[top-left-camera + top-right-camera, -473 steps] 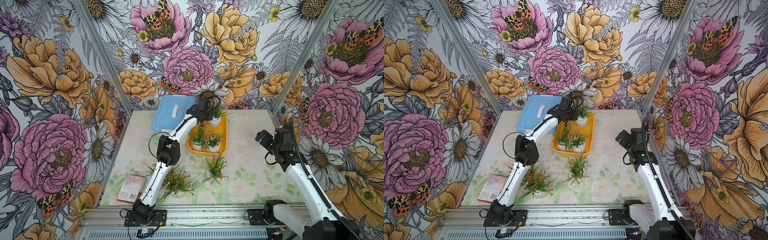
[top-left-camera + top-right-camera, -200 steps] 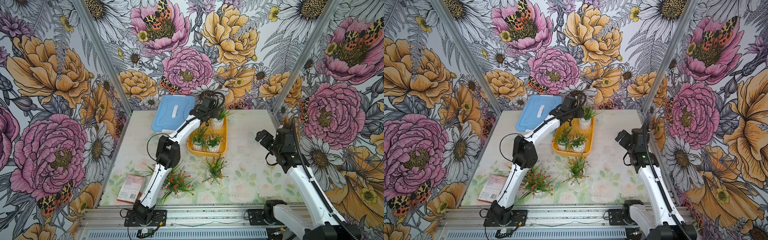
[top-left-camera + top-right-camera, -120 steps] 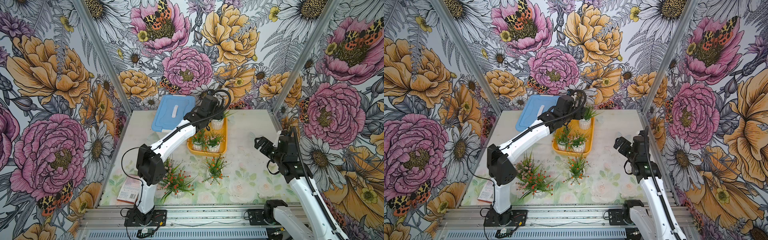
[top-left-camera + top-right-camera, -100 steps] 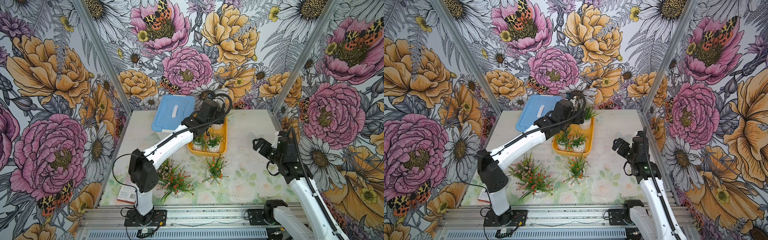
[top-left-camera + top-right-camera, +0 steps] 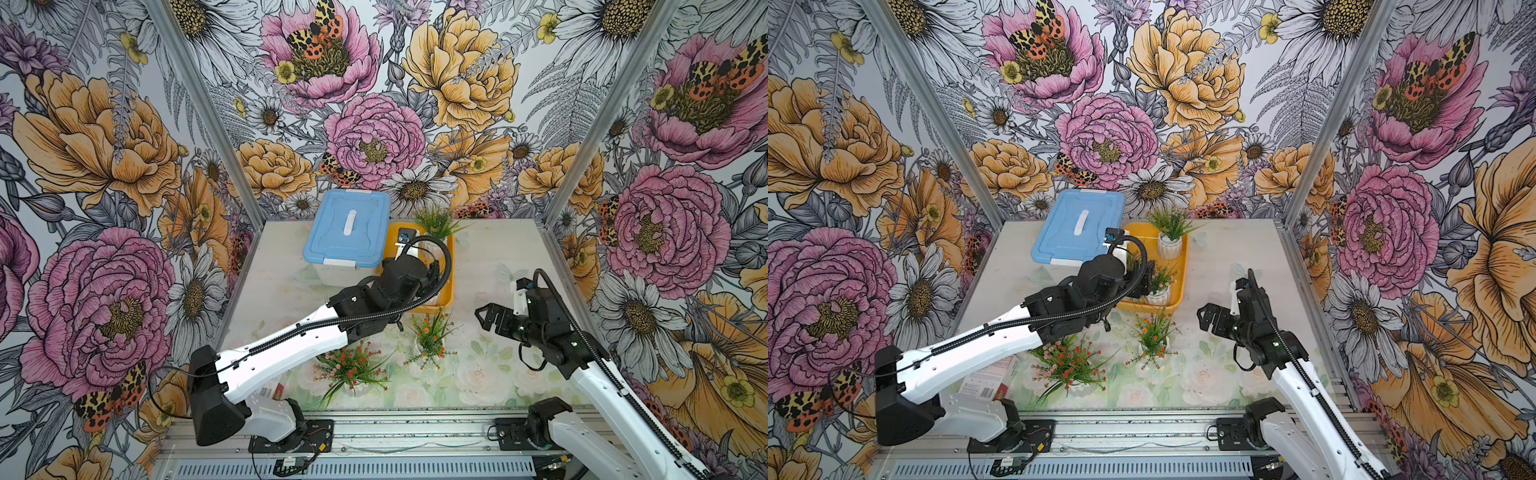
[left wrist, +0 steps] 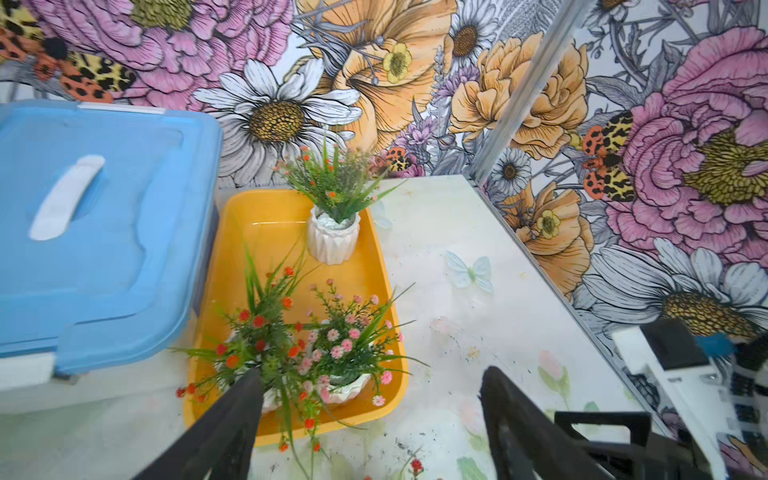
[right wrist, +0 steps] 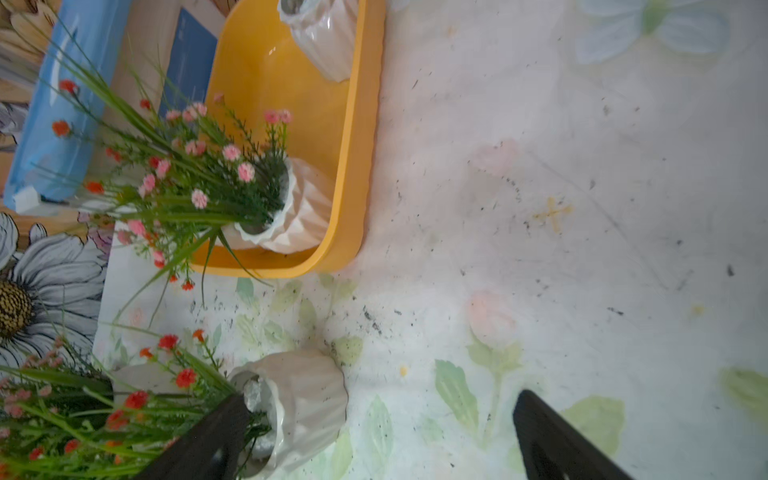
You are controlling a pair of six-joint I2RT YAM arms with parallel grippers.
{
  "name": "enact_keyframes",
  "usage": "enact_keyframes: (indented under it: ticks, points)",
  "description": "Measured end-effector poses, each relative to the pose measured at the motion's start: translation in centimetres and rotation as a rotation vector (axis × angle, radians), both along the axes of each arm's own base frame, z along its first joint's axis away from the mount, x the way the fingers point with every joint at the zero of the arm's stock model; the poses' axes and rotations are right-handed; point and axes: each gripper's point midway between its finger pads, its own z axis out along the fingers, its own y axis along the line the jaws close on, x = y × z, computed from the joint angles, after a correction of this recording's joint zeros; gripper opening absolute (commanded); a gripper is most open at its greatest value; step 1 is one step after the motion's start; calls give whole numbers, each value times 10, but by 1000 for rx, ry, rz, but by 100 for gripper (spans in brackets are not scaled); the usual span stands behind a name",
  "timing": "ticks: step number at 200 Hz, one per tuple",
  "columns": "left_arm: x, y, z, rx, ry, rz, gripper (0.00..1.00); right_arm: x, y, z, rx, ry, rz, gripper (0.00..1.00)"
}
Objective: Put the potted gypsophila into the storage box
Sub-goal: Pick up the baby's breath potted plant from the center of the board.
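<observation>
Yellow tray (image 6: 257,232) holds three pots: a far pot (image 6: 332,243) and two near pots (image 6: 347,384). Two loose pots (image 5: 1154,345) stand on the counter (image 5: 1225,257) before it. Left hand (image 6: 372,374) hovers over the tray's near end, spread wide, empty. Right hand (image 7: 380,398) gapes empty beside a loose pot.

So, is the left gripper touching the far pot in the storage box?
Apart. In the left wrist view, bare storage box floor lies between the far pot and the open left gripper.
</observation>
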Motion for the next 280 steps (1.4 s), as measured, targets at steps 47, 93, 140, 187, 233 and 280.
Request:
enact_keyframes:
  ticks: [47, 93, 140, 187, 233, 280]
  points:
    - [-22, 26, 1, -21, -26, 57, 84, -16, 21, -35, -78, 105, 86, 100]
    - [-30, 29, -10, 17, -22, 75, 85, -22, 33, -43, -121, 118, 137, 95]
    - [-32, 33, -17, 50, -19, 89, 86, -21, 52, -51, -118, 119, 194, 90]
    - [-36, 41, -27, 78, -15, 97, 86, -25, 74, -55, -94, 120, 252, 82]
    - [-42, 57, -24, 46, -23, 123, 87, -27, 88, -65, -102, 135, 290, 75]
    - [-48, 69, -25, 31, -27, 140, 89, -29, 99, -77, -125, 174, 309, 68]
